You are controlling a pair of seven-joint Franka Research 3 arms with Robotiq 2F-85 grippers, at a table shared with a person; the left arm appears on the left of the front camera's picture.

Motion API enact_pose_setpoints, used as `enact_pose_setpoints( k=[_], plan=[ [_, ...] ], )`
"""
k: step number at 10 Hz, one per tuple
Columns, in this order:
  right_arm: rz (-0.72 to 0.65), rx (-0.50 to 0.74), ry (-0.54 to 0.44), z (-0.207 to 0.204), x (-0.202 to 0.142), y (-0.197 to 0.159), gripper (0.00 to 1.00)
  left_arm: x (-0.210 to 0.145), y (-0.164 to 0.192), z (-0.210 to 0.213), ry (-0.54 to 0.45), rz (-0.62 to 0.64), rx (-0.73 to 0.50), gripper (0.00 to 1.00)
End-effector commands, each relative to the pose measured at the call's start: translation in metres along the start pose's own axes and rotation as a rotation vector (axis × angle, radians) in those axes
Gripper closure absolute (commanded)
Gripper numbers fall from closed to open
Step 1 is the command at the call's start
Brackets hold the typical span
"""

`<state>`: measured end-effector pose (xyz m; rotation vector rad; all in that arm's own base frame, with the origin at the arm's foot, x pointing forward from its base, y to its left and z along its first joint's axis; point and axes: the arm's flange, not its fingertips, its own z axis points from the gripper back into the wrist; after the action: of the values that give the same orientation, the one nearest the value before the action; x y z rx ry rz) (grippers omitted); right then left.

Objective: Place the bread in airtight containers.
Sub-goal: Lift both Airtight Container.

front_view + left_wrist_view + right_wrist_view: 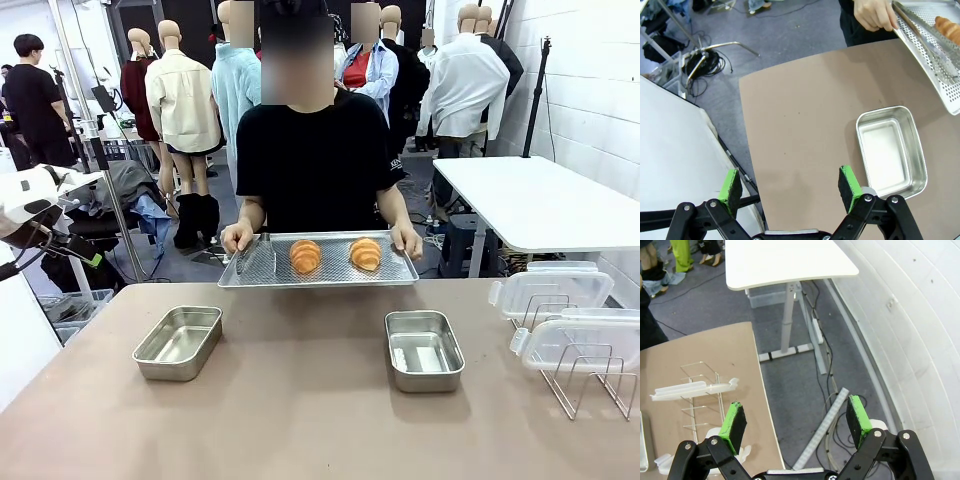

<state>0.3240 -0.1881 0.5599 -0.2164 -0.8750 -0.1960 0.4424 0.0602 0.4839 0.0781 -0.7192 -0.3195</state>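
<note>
In front, a person (315, 150) holds a tray (335, 262) with two rolls (305, 256) (365, 253) at the far side of the table (300, 430). Two empty pans (179, 342) (424, 349) sit nearer me, and clear lids (552, 292) lie on a rack (592, 388) at the right. My left wrist view shows the left gripper (790, 182) spread wide over the table's edge beside one pan, with a hand (872, 12) on the tray's corner. My right wrist view shows the right gripper (796, 416) spread wide above the floor (800, 370), just past the rack and a lid.

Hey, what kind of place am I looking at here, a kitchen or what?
Probably a robot lab, not a kitchen: the left end effector hangs open over a plain table, loose cables lie on the floor, and a person holds out bread on a tray.
</note>
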Motion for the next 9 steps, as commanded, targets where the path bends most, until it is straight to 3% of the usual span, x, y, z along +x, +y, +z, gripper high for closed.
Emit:
enact_pose_setpoints(
  k=[1, 9],
  plan=[
    [-0.003, 0.000, 0.010, -0.0021, -0.0017, 0.0004, 0.00, -0.0021, 0.0012, 0.0018, -0.003, 0.005, 0.001, 0.00],
    [-0.003, 0.000, 0.010, -0.0021, -0.0017, 0.0004, 0.00, -0.0021, 0.0012, 0.0018, -0.003, 0.005, 0.001, 0.00]
  ],
)
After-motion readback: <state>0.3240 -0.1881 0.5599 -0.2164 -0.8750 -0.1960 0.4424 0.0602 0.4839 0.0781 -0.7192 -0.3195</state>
